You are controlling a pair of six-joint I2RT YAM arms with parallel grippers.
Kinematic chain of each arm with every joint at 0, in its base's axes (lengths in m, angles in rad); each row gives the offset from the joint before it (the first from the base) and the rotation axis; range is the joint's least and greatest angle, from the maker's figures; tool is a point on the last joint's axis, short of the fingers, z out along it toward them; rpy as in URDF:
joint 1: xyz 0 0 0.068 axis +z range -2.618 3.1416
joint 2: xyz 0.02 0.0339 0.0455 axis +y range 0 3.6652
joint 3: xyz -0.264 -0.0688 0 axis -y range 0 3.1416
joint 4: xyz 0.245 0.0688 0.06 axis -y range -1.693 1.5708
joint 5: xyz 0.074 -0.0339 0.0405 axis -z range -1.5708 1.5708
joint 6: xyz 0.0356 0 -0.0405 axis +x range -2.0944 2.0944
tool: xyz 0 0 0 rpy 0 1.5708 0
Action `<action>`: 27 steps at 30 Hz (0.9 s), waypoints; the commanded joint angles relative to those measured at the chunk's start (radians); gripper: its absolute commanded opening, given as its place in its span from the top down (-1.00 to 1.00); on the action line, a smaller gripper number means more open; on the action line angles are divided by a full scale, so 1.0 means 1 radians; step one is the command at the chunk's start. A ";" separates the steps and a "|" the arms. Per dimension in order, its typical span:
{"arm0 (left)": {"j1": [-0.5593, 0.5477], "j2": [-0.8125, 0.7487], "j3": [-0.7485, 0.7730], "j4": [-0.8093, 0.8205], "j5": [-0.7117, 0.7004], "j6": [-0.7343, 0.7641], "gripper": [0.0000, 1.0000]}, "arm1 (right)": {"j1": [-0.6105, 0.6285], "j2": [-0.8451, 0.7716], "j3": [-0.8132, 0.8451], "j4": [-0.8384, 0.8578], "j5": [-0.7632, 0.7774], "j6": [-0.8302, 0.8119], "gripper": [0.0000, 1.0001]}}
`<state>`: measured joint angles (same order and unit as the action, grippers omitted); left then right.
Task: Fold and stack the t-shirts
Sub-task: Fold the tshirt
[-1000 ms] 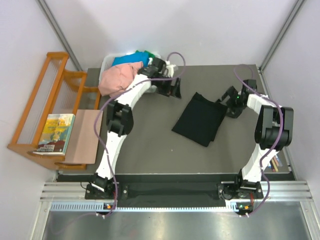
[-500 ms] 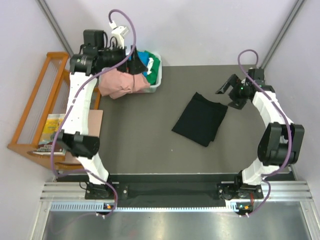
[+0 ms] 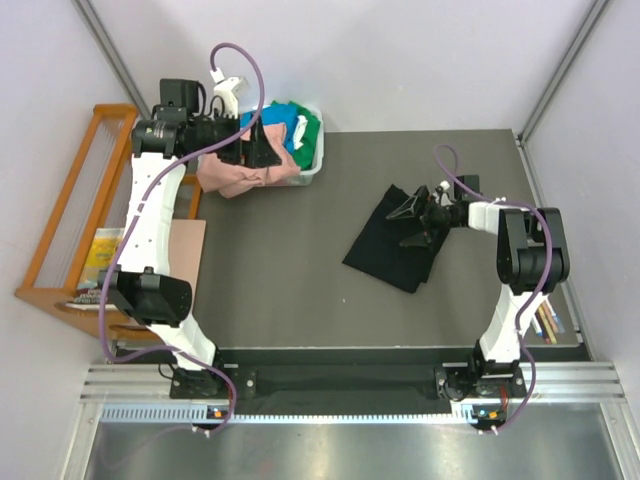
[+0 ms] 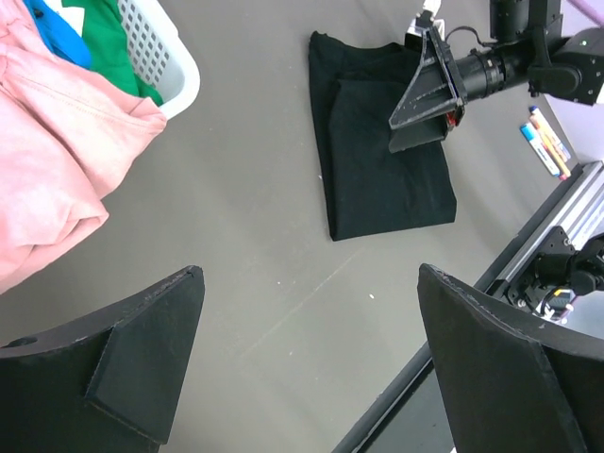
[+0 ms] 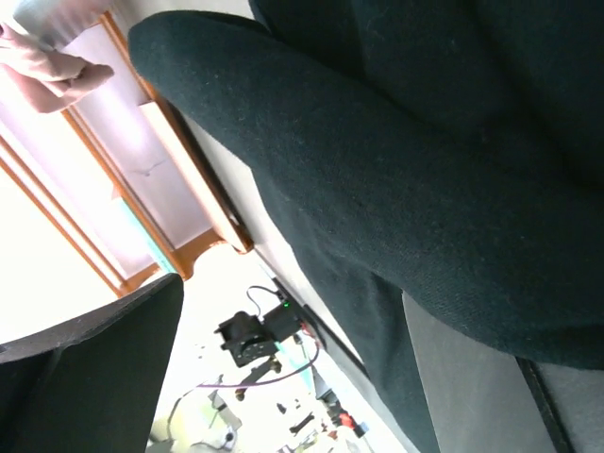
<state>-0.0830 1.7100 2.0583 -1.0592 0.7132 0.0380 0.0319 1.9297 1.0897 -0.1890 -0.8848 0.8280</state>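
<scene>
Folded black cloth t-shirt (image 3: 395, 245) flat on grey worktop (image 3: 270, 270), right of white plastic bin (image 3: 314, 166). Right tool (image 3: 412, 222) spread, low over it, probably smoothing fold. Left tool (image 3: 258, 147) spread above salmon-pink t-shirt (image 3: 235, 172) spilling from bin, likely next pick.

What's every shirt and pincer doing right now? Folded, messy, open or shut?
Black cloth t-shirt: folded, flat on the table.
White plastic bin: upright, holding shirts.
Salmon-pink cloth shirt: crumpled, spilling over the bin's rim.
Blue cloth shirt: bunched in the bin.
Green cloth shirt: bunched in the bin.
Left pincer: open.
Right pincer: open, at the black t-shirt.
</scene>
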 commanded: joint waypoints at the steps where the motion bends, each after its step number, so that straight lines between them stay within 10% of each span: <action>1: 0.003 -0.030 -0.015 -0.010 0.008 0.034 -0.98 | 0.020 0.074 0.009 0.016 0.064 -0.018 -1.00; 9: 0.006 -0.026 -0.038 0.001 0.012 0.027 -0.98 | 0.135 -0.221 0.142 -0.197 0.172 -0.107 -0.99; 15: 0.006 -0.050 -0.078 0.010 0.012 0.019 -0.98 | 0.236 -0.325 -0.065 -0.112 0.156 -0.049 -0.99; 27: 0.008 -0.101 -0.204 0.038 -0.018 0.026 -0.98 | 0.241 -0.215 -0.271 0.083 0.153 0.016 -0.99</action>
<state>-0.0807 1.6779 1.8671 -1.0546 0.6979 0.0517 0.2718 1.6836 0.8074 -0.1944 -0.7395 0.8337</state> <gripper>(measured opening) 0.990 0.994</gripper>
